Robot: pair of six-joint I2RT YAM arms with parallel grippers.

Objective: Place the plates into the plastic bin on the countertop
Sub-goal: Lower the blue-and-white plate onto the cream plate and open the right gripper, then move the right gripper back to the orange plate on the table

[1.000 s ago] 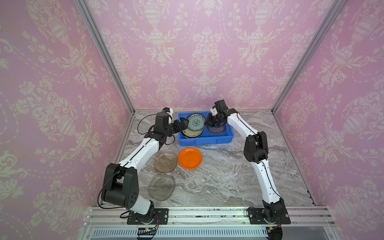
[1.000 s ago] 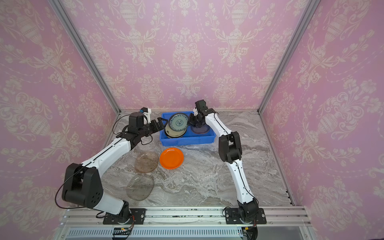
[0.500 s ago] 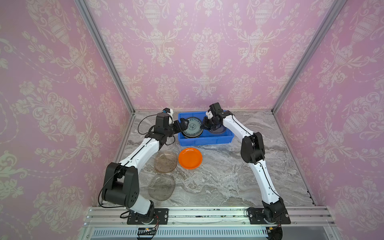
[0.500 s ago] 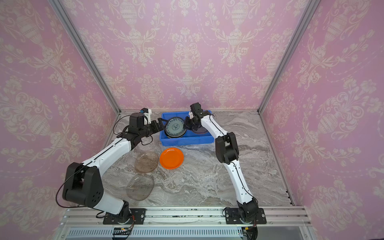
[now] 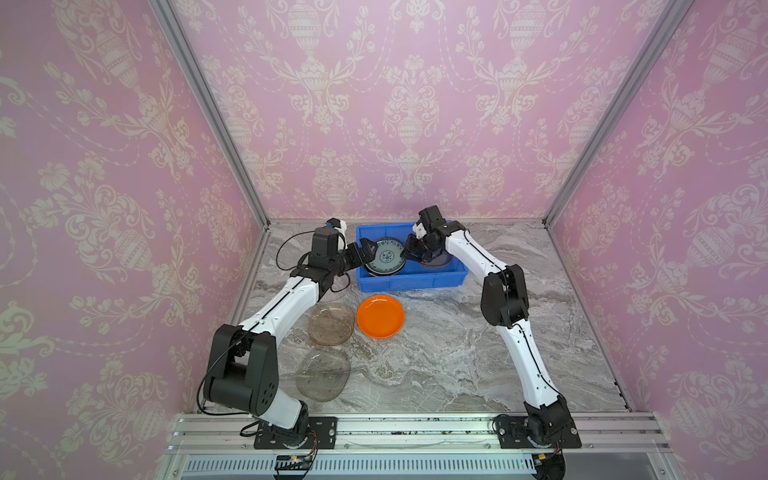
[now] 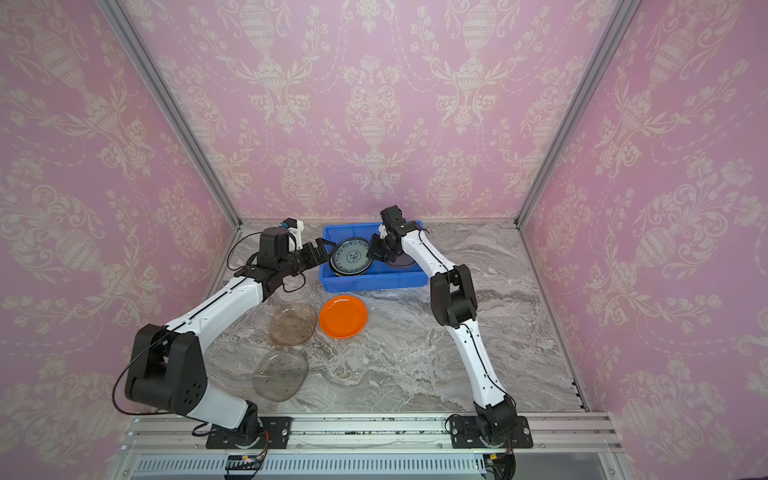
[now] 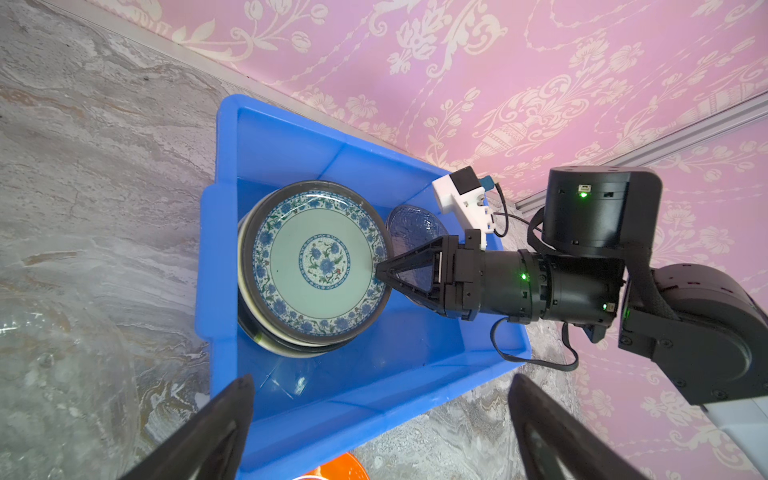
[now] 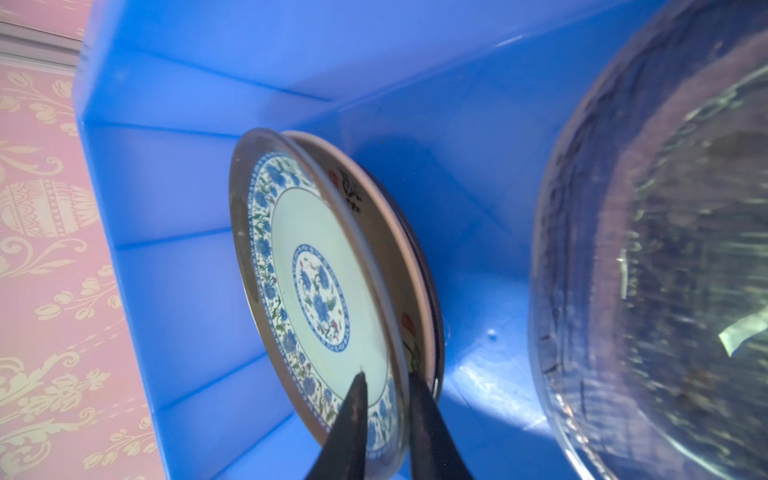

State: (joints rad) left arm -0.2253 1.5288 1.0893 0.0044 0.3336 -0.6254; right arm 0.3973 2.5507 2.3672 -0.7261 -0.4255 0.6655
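Setting the teal plate (image 5: pixel 385 257) on the stack in the bin (image 5: pixel 415 282): right gripper (image 8: pixel 386 380) straddles its rim (pinch unclear), left gripper (image 7: pixel 380 380) gapes empty; next likely release, then retreat

Illumination is bright and diffuse, probably from overhead; shadows on the countertop (image 5: pixel 436 357) are faint. Both top views are sharp. The clear plate (image 5: pixel 323 375) at 7 o'clock shows small glints. In the right wrist view, the nearest glass plate (image 8: pixel 665 249) is defocused, with glare streaks.

Claw (image 8: pixel 386 376) astride patterned plate (image 8: pixel 316 286) — inside blue bin (image 8: pixel 208 83), glass plate (image 8: pixel 665 249) alongside
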